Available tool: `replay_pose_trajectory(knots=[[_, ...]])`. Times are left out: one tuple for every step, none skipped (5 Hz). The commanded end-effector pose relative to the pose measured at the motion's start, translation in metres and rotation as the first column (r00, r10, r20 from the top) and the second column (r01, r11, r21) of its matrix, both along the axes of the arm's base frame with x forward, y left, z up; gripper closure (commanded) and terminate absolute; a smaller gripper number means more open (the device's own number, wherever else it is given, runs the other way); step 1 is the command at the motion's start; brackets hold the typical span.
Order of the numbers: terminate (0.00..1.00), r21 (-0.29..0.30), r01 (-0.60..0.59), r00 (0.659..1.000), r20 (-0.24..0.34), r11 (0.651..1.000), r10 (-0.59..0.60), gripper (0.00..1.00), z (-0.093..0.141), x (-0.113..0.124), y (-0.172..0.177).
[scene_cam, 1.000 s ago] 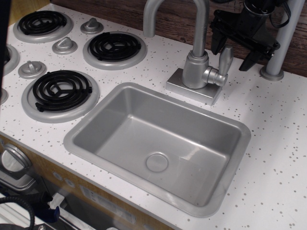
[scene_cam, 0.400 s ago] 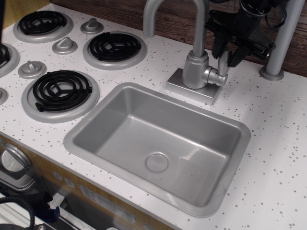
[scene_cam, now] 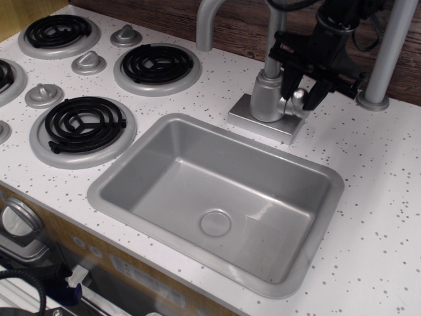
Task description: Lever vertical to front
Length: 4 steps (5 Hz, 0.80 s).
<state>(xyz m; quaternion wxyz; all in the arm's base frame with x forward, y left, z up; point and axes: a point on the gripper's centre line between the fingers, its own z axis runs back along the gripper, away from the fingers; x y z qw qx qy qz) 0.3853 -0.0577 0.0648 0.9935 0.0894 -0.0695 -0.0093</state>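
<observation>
The lever (scene_cam: 300,96) sits on the right side of the faucet's column (scene_cam: 266,92). Its paddle is tipped toward the camera, and its rounded end shows between the fingers of my gripper. My black gripper (scene_cam: 301,91) has come down from above and behind, with one finger (scene_cam: 288,84) on the left of the lever and the other (scene_cam: 315,91) on the right. The fingers stand apart, though closer together than before, so the gripper looks open around the lever. I cannot tell whether a finger touches it.
The curved spout (scene_cam: 209,20) rises left of the column, over the faucet base (scene_cam: 263,122). The grey sink (scene_cam: 131,155) lies in front. Stove burners (scene_cam: 156,64) and cone knobs (scene_cam: 88,62) are at the left. A grey pole (scene_cam: 389,52) stands right of the gripper.
The gripper has moved left and down from the right of the faucet. Its fingers now straddle the lever and its tipped paddle. The lever itself has turned forward, toward the camera.
</observation>
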Motion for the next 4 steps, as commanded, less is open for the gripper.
replay_pose_trajectory(knots=[[0.00, -0.062, -0.024, 0.999, 0.036, 0.998, 0.026, 1.00, -0.0032, -0.0029, 0.0102], [0.00, -0.078, -0.023, 0.999, 0.033, 0.997, 0.025, 1.00, -0.0087, -0.0027, 0.0106], [0.00, -0.084, -0.025, 0.999, 0.040, 0.996, 0.028, 1.00, -0.0107, -0.0037, 0.0108], [0.00, -0.072, -0.053, 0.997, 0.046, 0.996, 0.057, 0.00, -0.0036, -0.0093, 0.0102]])
